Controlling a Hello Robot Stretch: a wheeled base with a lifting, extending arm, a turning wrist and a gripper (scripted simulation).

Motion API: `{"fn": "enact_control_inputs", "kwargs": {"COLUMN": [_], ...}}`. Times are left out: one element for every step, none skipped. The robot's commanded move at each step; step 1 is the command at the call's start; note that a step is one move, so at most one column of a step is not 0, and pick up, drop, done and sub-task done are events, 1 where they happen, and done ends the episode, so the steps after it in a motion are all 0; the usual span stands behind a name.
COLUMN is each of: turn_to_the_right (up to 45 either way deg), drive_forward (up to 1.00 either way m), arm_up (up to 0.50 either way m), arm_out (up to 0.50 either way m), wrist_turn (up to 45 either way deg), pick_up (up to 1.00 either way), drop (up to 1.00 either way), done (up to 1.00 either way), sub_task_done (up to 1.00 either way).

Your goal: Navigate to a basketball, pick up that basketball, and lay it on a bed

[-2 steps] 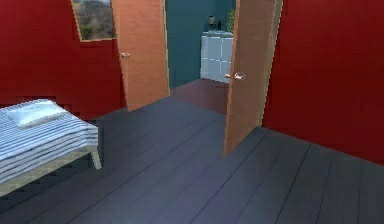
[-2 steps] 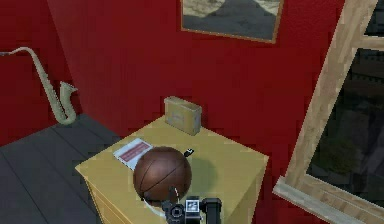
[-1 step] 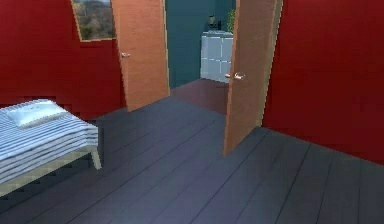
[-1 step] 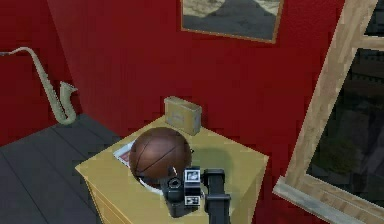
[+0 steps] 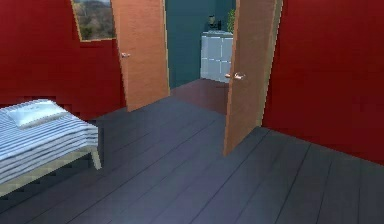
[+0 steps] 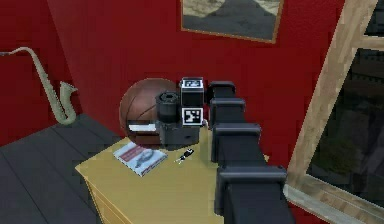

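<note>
A brown-orange basketball (image 6: 140, 104) rests on a light wooden tabletop (image 6: 120, 178) against the red wall in the arm side view. My arm's dark bar (image 6: 240, 150) reaches up from the bottom edge toward it. The gripper (image 6: 163, 120) shows right in front of the ball, left of the white marker squares (image 6: 191, 100). I cannot tell whether it holds anything, nor whether it touches the ball. A bed (image 5: 40, 140) with a blue-and-white striped cover and a pillow (image 5: 35, 113) stands at the forward view's lower left.
A flat booklet (image 6: 140, 156) and a small dark object (image 6: 185, 156) lie on the tabletop. A saxophone (image 6: 55, 90) leans on the wall, with a window (image 6: 350, 120) at the right. Ahead, two orange doors (image 5: 248, 70) flank a doorway with a white cabinet (image 5: 216, 55) beyond; dark floor (image 5: 200, 170) lies between.
</note>
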Motion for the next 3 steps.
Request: {"fn": "enact_control_inputs", "kwargs": {"turn_to_the_right": [0.0, 0.0, 0.0], "drive_forward": [0.0, 0.0, 0.0], "arm_up": [0.0, 0.0, 0.0], "arm_out": [0.0, 0.0, 0.0], "wrist_turn": [-45.0, -45.0, -15.0], "pick_up": [0.0, 0.0, 0.0], "drop": [0.0, 0.0, 0.0], "done": [0.0, 0.0, 0.0], "sub_task_done": [0.0, 0.0, 0.0]}}
